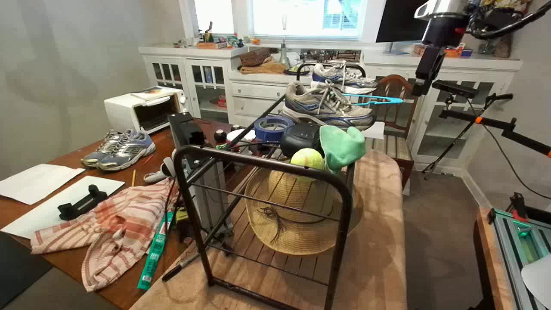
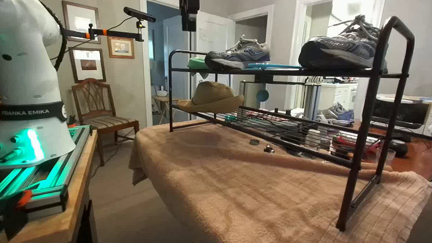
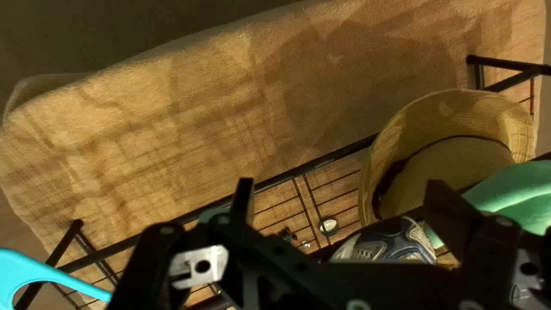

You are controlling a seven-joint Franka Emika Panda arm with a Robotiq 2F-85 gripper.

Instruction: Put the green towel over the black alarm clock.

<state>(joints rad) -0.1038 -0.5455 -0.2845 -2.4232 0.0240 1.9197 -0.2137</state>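
The green towel (image 1: pixel 343 147) lies bunched on the top shelf of the dark metal rack, against the right side of the black alarm clock (image 1: pixel 298 139). The towel also shows in an exterior view (image 2: pixel 197 63) behind a shoe and at the right edge of the wrist view (image 3: pixel 518 196). The clock is rounded and uncovered; it is hidden in the other views. My gripper (image 1: pixel 420 88) hangs in the air above and to the side of the rack, away from the towel, and also shows in an exterior view (image 2: pixel 188 28). In the wrist view its fingers (image 3: pixel 340 185) are wide apart with nothing between them.
The rack's dark frame (image 2: pixel 366 105) also bears grey shoes (image 1: pixel 329 107), blue tape (image 1: pixel 273 128), a tennis ball (image 1: pixel 307 158) and a light-blue hanger (image 1: pixel 383 100). A straw hat (image 2: pixel 213 96) sits on the lower shelf. A camera on a stand (image 1: pixel 454 88) stands near the arm.
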